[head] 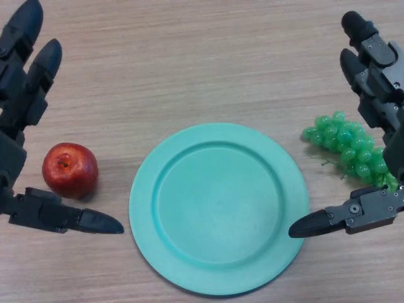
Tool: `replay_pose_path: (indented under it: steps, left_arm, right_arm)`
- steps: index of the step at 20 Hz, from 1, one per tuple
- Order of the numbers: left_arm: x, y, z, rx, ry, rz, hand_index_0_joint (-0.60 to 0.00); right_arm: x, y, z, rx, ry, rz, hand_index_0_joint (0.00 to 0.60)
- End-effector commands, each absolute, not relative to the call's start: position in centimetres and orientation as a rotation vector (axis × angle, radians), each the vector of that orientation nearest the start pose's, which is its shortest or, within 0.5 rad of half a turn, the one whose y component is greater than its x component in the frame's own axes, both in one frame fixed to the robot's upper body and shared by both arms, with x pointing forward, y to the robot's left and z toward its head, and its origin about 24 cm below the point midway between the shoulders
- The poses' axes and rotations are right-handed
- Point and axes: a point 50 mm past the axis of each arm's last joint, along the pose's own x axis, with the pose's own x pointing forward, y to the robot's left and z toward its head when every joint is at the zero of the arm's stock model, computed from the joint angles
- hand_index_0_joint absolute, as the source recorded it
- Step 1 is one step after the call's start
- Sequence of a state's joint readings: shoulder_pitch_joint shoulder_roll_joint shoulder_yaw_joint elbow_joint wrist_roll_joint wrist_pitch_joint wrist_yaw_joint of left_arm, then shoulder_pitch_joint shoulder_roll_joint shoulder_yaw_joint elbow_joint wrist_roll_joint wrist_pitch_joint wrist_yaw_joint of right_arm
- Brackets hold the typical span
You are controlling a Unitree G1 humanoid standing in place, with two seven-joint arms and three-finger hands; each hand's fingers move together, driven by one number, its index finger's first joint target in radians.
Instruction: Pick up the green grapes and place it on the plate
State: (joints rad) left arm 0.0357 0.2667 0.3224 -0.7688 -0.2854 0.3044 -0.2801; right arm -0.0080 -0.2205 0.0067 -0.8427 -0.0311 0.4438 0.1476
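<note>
Both hands spread: we see the right hand over the bunch of green plastic grapes, left hand idle. A loose grasp could drop them short of the round teal plate.

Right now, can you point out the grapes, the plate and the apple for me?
green grapes (344,146), head view, middle of the bunch.
plate (219,208), head view, its bare centre.
apple (69,169), head view, its red front.
</note>
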Motion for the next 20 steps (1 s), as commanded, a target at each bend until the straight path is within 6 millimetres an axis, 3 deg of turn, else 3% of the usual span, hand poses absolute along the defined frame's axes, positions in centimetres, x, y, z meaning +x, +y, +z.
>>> replay_pose_path:
  steps: [1,10,15,20]
  left_arm:
    - [18.7,21.2,21.4,0.189,-0.643,-0.115,0.0]
    - [19.2,21.3,21.1,0.19,-0.628,-0.115,0.0]
    - [19.5,21.3,21.0,0.212,-0.612,-0.13,0.0]
    - [19.4,21.3,21.0,0.214,-0.616,-0.129,0.0]
  right_arm:
    - [19.3,-15.6,21.6,-0.273,-0.623,0.145,0.0]
    - [20.0,-16.5,21.4,-0.301,-0.607,0.098,0.0]
    - [23.5,-18.9,19.1,-0.487,-0.536,-0.039,0.0]
    - [27.4,-20.0,16.7,-0.613,-0.476,-0.083,0.0]
